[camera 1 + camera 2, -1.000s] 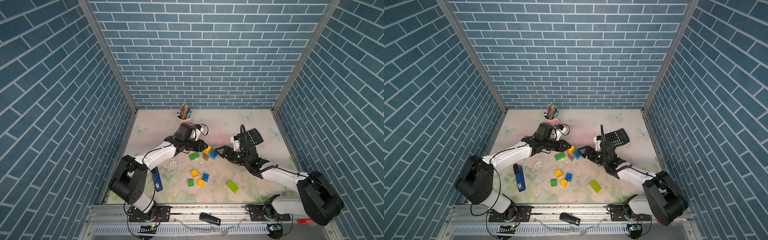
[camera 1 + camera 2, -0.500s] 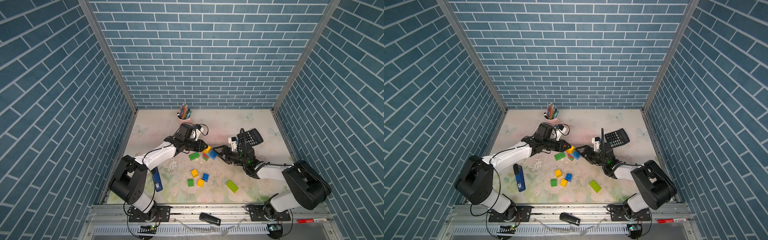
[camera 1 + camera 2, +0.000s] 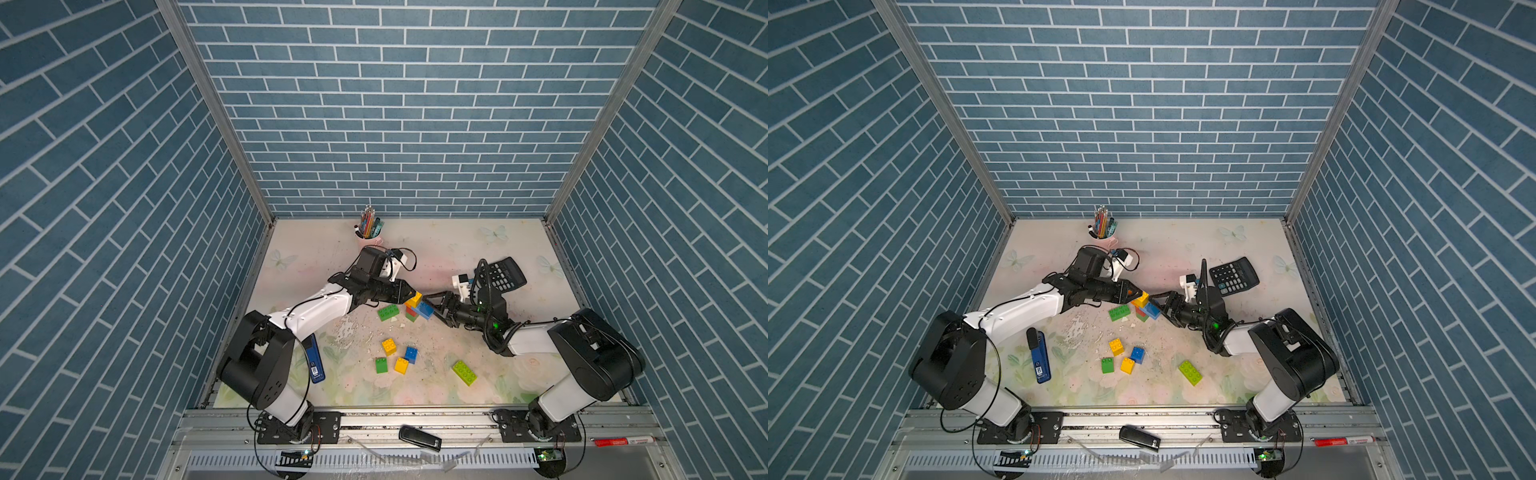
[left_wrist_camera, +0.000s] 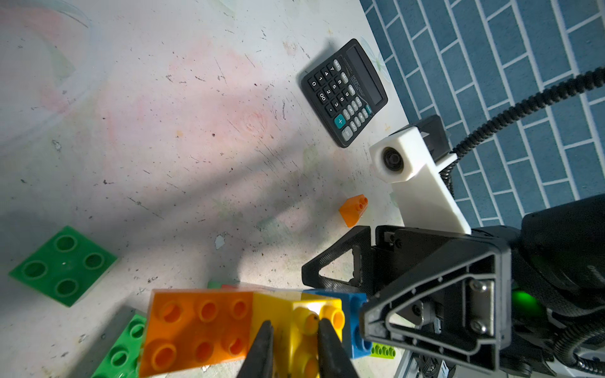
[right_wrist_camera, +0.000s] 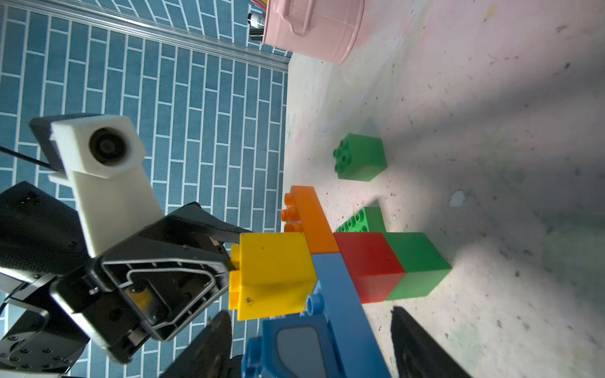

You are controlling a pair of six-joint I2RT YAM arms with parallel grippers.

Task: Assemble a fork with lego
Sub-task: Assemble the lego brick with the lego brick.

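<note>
Joined lego stack [image 3: 415,306] of chunky plastic bricks (green base, red above, orange and blue oblongs, yellow on top) sits mid-tabletop [image 3: 449,249], well apart from every edge and wall. Open room: bare surface behind it, between the pink metal pencil cup [image 3: 369,240] near the back wall and the black calculator [image 3: 500,274] just behind the right wrist. The front is tighter: green oblong brick [image 3: 388,312] just beside the stack, cluster of four loose square bricks [image 3: 401,365] near, lime oblong brick [image 3: 464,372] front right. Small orange sloped brick [image 4: 353,209] lies between the calculator and the right pincer [image 5: 311,330]. Blue handheld device [image 3: 314,362] lies by the left edge, partly under the left arm. Left arm reaches diagonally from the front-left base, wrist low; left pincer [image 4: 291,330] is clamped on a stud of the yellow square brick [image 5: 271,271]. Right arm is folded low, forearm near the surface; its pincer stands open, jaws straddling the blue oblong brick [image 5: 337,294], contact unclear.
</note>
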